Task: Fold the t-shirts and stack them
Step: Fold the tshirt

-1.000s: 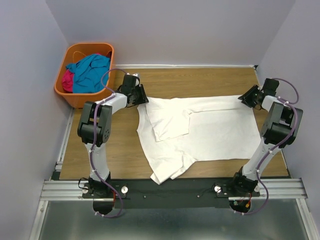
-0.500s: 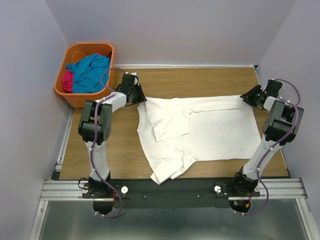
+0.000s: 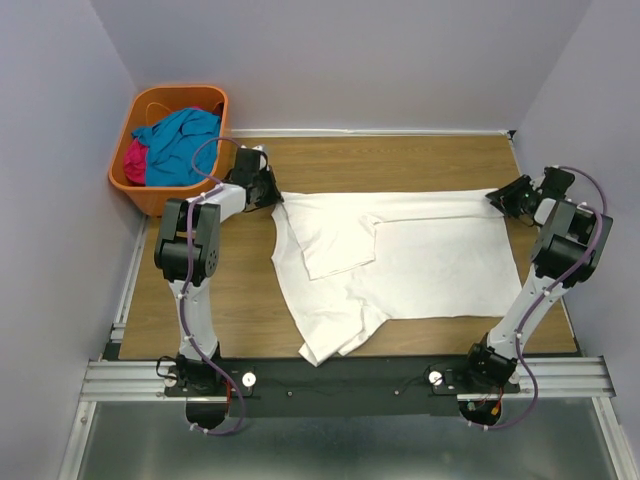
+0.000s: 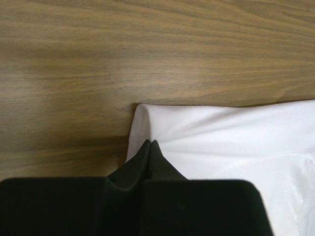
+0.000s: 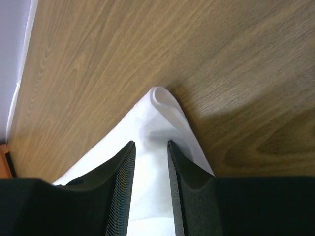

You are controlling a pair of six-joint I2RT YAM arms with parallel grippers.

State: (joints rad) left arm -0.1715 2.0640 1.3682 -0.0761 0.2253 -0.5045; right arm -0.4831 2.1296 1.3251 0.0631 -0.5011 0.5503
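A white t-shirt (image 3: 420,260) lies spread on the wooden table, its red print hidden, with one sleeve folded over its left part. My left gripper (image 3: 271,193) is shut on the shirt's far left corner (image 4: 162,123), its jaws pressed together (image 4: 149,143). My right gripper (image 3: 498,198) is at the far right corner (image 5: 160,105); its jaws stand slightly apart (image 5: 150,144) with white cloth lying between them. The teal-blue t-shirt (image 3: 182,140) and the magenta one (image 3: 135,160) lie bunched in the basket.
An orange basket (image 3: 152,197) stands at the far left corner, just left of my left arm. Purple walls close in on three sides. A metal rail (image 3: 340,378) runs along the near edge.
Both grippers have moved outward, the left one to the left and the right one to the right. The shirt's far edge is now pulled straighter.
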